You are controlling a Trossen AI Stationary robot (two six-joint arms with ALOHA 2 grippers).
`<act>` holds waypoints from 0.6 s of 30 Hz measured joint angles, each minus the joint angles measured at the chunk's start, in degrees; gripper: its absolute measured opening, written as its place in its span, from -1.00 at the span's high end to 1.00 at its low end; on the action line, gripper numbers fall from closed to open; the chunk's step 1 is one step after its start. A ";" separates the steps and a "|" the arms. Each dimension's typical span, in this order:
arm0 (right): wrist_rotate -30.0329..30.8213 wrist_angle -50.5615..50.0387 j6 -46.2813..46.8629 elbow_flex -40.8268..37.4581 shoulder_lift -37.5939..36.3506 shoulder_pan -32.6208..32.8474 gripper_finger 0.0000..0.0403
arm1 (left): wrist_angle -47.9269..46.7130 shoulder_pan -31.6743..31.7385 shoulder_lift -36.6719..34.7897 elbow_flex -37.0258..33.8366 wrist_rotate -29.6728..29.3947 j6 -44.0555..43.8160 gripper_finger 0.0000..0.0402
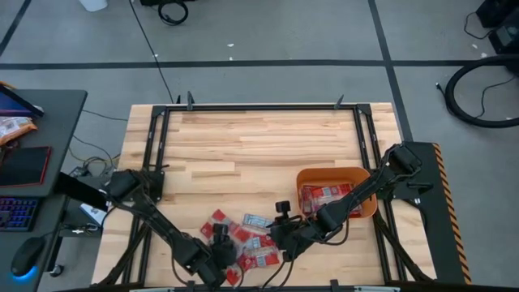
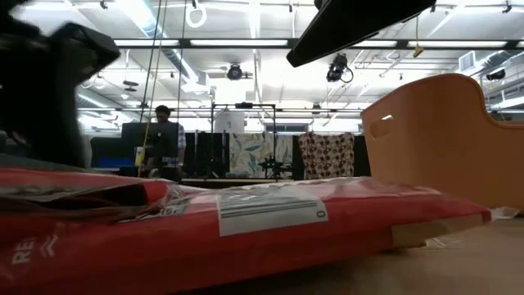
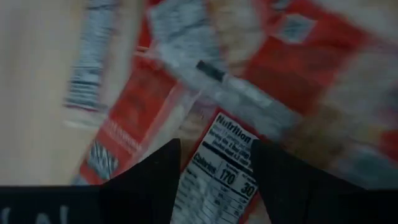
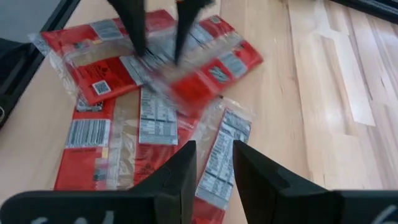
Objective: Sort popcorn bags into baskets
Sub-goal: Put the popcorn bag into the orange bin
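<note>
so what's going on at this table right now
Two robot arms are working a pile of red popcorn bags at the near edge of the wooden table. The left pincer hangs open just over one bag's nutrition label; the right pincer hovers open over the pile's other side. The orange tub beside the pile already holds a few bags.

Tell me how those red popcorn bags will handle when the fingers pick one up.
The popcorn bags look flat and thin, so probably light and somewhat floppy. Their clear glossy wrap edges suggest a slippery surface that may slide on the wooden table. They overlap in the pile, so lifting one with the right gripper will likely drag a neighbour.
</note>
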 joint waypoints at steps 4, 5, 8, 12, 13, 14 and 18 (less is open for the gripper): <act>0.00 0.86 -0.39 0.00 0.00 0.00 0.46 | 0.74 2.29 1.92 -0.03 -7.91 1.55 0.00; 0.00 1.00 -0.51 0.00 0.00 0.00 0.46 | 0.79 3.10 2.08 -0.05 -8.47 1.68 0.00; -0.17 1.31 -0.92 0.00 0.00 0.00 0.46 | -0.57 5.17 1.99 0.55 -5.56 2.51 0.00; -0.42 1.05 -0.91 0.00 0.00 0.00 0.46 | -5.24 5.83 0.21 2.78 -1.60 0.93 0.00; -0.43 0.93 -0.85 0.00 0.00 0.00 0.46 | -6.46 5.54 -0.15 3.45 -0.70 0.18 0.00; -0.44 1.01 -0.84 0.00 0.00 0.00 0.46 | -7.95 4.94 -0.59 3.76 -0.07 -0.74 0.00; -0.90 1.03 -0.29 0.00 0.00 0.15 0.46 | -12.44 1.07 -0.93 3.85 3.33 -2.44 0.00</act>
